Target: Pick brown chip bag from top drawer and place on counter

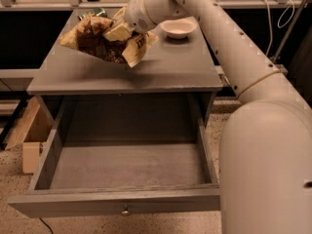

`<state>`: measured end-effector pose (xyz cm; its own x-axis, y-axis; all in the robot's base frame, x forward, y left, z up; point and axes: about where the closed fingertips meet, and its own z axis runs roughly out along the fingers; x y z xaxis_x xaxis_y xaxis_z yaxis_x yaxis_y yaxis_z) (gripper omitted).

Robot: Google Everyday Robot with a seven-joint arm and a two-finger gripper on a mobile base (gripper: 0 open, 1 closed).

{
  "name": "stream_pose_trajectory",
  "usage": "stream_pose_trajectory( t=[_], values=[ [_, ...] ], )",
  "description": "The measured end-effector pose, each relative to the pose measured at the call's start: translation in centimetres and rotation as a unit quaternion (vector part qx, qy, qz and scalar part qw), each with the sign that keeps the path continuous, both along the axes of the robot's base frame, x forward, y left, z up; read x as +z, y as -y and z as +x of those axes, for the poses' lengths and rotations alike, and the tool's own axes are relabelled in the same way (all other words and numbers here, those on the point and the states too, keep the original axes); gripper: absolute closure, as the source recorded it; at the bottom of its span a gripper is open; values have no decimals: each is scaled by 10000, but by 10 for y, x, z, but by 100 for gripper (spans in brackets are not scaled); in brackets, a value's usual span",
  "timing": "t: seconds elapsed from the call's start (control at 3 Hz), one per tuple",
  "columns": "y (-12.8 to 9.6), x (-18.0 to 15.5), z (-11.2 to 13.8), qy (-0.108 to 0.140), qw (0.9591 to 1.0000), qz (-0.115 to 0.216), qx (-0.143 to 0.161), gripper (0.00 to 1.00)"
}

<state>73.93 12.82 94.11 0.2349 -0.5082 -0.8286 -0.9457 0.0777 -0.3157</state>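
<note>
The brown chip bag (100,43) is a crinkly foil bag, dark brown in the middle with tan ends. My gripper (118,31) is shut on it and holds it over the left middle of the counter (170,65), tilted, low over the surface. The top drawer (126,165) stands pulled wide open below the counter and shows a bare grey floor. Its front panel carries a small round metal knob (126,210). My white arm reaches in from the right and fills the right side of the view.
A white bowl (178,28) sits at the back right of the counter. A green packet (92,14) lies at the back left, behind the bag. A cardboard box (28,135) stands on the speckled floor left of the cabinet.
</note>
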Motion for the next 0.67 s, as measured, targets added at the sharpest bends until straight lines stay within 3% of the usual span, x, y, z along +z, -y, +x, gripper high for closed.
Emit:
stream_pose_trajectory(
  t=[0.67],
  values=[
    [-4,-30,31,-240,9994,-115,-209,58]
  ],
)
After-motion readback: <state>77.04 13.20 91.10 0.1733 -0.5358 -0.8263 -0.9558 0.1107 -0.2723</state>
